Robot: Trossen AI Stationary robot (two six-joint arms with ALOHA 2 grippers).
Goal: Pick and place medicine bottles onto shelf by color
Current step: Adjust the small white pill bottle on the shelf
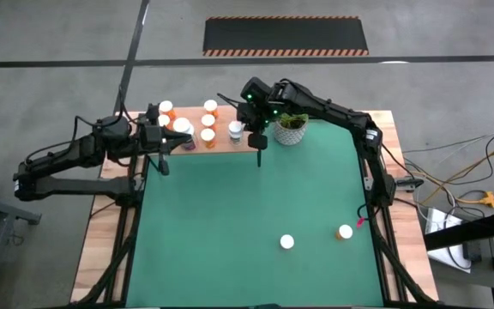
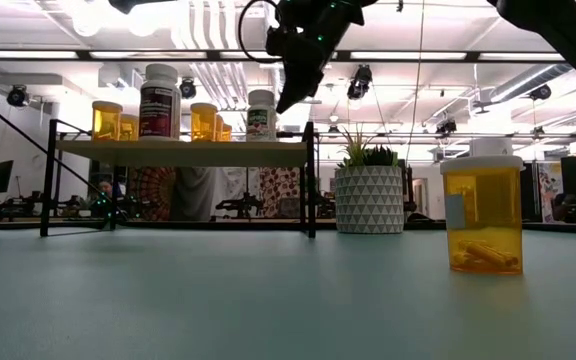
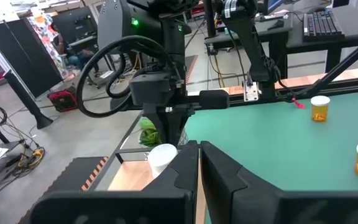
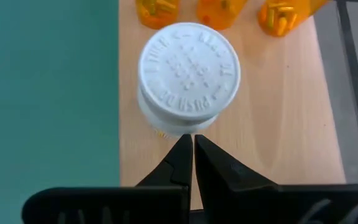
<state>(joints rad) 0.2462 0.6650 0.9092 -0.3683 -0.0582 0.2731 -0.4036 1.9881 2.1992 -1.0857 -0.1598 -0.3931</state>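
**Right gripper closed beside a white bottle on the shelf, two bottles left on the mat**

High view: the shelf (image 1: 197,144) sits at the far edge of the green mat (image 1: 256,223), carrying a cluster of white-capped medicine bottles (image 1: 207,121). The right gripper (image 1: 258,142) hangs just beside the shelf's right end, next to the potted plant (image 1: 290,129). The left gripper (image 1: 163,159) waits at the shelf's left end. Two bottles stand well apart from the shelf on the near mat: a white-capped bottle (image 1: 287,242) and an orange bottle (image 1: 344,232).

Low view: orange bottles fill the shelf's left part, with the big labelled bottle (image 2: 159,100) among them and a white bottle (image 2: 261,114) toward the right. The right gripper's tips are right beside that bottle.

Left wrist view: the left fingers (image 3: 166,186) are pressed together and empty.

Right wrist view: the fingers meet at their tips, holding nothing, just short of the white bottle's cap.

Judgement: the next step is likely fetching a mat bottle. The right arm should rise straight up to avoid knocking the white bottle, open wide before descending, and grip the body below the cap
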